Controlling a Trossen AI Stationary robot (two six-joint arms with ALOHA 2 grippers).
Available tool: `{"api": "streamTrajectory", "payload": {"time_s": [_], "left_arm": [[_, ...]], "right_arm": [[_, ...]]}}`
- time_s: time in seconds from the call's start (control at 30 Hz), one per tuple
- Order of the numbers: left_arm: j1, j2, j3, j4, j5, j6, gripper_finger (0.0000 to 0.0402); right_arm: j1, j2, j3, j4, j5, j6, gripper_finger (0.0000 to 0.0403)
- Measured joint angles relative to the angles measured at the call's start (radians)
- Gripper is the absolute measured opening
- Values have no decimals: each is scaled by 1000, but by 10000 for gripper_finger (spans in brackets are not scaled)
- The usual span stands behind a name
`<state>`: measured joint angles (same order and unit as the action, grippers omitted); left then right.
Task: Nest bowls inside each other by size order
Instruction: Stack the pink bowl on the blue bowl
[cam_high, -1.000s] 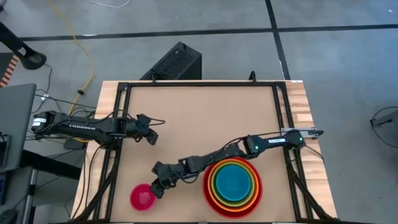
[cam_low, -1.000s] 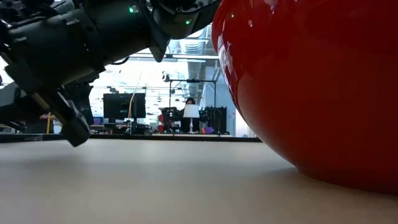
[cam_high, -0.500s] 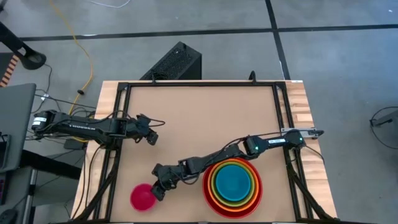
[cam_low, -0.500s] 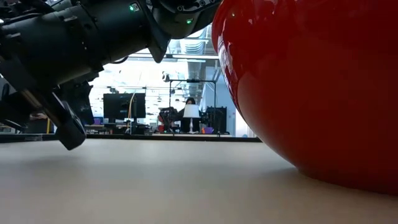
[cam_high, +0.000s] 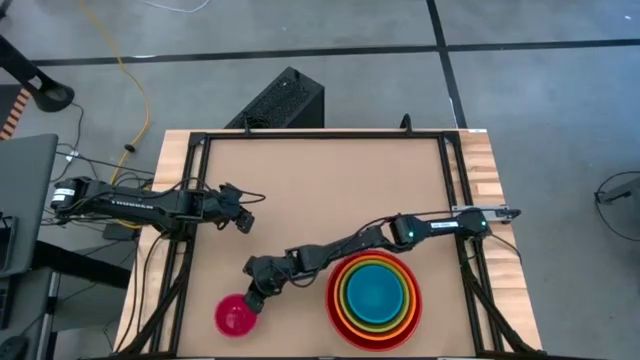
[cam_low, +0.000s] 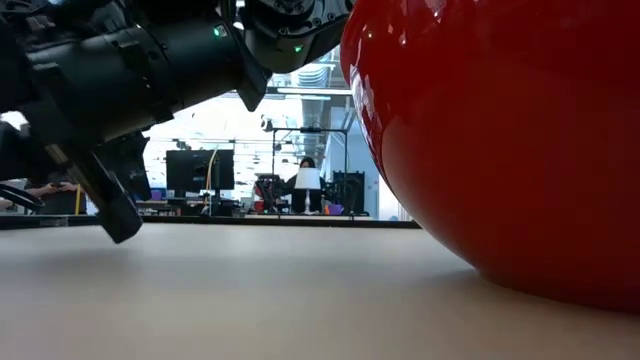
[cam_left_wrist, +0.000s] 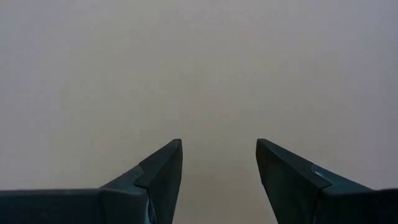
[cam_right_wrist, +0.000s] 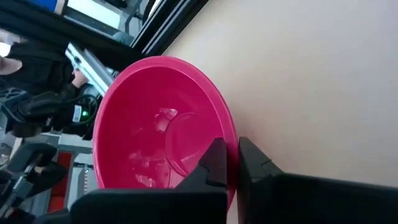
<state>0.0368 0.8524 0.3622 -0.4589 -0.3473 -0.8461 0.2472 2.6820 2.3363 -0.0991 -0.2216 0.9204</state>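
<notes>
The right hand is pinched almost shut on the rim of the pink bowl, one finger inside the wall and one outside. That bowl sits at the near-left of the counter, well left of the nested stack in the red bowl. It looks light, stiff and glossy, so likely slippery; the thin rim is the sensible hold. The left hand waits at the left, fingers apart and empty.
</notes>
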Motion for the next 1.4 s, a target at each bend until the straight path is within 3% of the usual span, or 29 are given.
{"api": "streamTrajectory", "payload": {"time_s": [0.3,0.73,1.1,1.4], "left_arm": [[0,0,0,-6,0,10,194],[0,0,0,-5,-26,39,194],[0,0,0,1,-48,38,194],[0,0,0,5,-75,-14,194]], "right_arm": [[-76,-102,-1,-137,-44,-39,1],[-140,-424,0,-733,-42,-255,1],[-40,-686,-1,-1272,158,-339,1],[181,-884,-5,-1448,414,-123,1]]}}
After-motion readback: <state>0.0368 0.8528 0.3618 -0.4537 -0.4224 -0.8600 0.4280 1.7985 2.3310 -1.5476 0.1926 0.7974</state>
